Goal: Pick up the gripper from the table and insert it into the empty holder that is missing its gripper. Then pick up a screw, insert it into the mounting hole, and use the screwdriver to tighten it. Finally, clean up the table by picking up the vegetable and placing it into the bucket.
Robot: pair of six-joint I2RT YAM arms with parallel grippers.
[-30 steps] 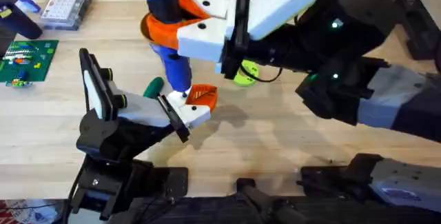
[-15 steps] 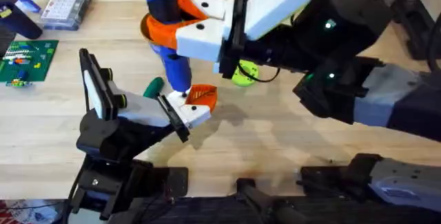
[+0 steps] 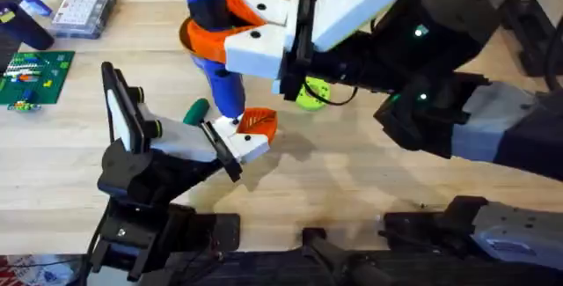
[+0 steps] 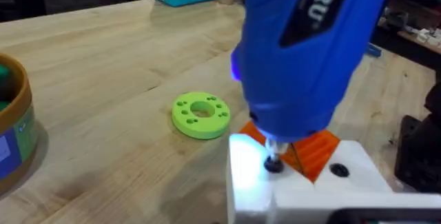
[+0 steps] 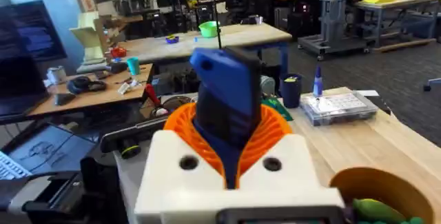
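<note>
My right gripper [image 3: 230, 29], the big orange-and-white claw, is shut on the blue screwdriver [image 3: 211, 22], which stands upright. The screwdriver [image 4: 303, 52] has its thin tip on a dark screw [image 4: 274, 164] in the white holder [image 4: 303, 189] that ends my left arm. The orange ribbed gripper [image 3: 257, 124] sits in that holder [image 3: 239, 142]. The mustard-yellow bucket [image 5: 375, 182] stands just behind the claw, with something green-yellow [image 5: 379, 209] inside its rim. Its near wall also shows as the bucket [image 4: 17, 131] in the left wrist view.
A lime-green flat ring [image 3: 312, 93] lies to the right of the holder. A dark green piece [image 3: 195, 110] lies on the table by my left arm. At the far left stand a clear parts box [image 3: 84, 9] and a green circuit board [image 3: 33, 77].
The right arm's rear joints have shifted slightly to the left. The screwdriver's tip stays on the holder, and the left arm has not moved.
</note>
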